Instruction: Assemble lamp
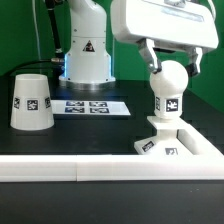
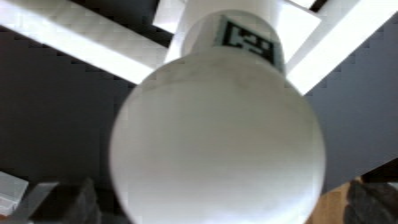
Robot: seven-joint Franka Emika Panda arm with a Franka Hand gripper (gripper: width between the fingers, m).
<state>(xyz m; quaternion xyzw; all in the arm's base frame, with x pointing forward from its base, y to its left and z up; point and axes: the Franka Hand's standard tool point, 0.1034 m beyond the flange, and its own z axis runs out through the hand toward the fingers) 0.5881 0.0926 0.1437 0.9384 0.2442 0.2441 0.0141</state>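
Bulb (image 1: 167,92) standing upright on the base (image 1: 170,142).
Gripper (image 1: 171,66) fully open around the bulb's ball top, gripping nothing; shade (image 1: 31,102) well apart from the base.

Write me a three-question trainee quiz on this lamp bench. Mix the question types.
1. True or false: the bulb stands upright on the base.
2. Where is the shade? A) on the bulb B) on the table, at the exterior view's left C) between the jaws
3. Fill in: the gripper jaws stand ___ around the bulb's ball top.

Key: 1 true. 2 B; it rests wide end down beside the marker board. 3 open; they flank the ball without clamping it.
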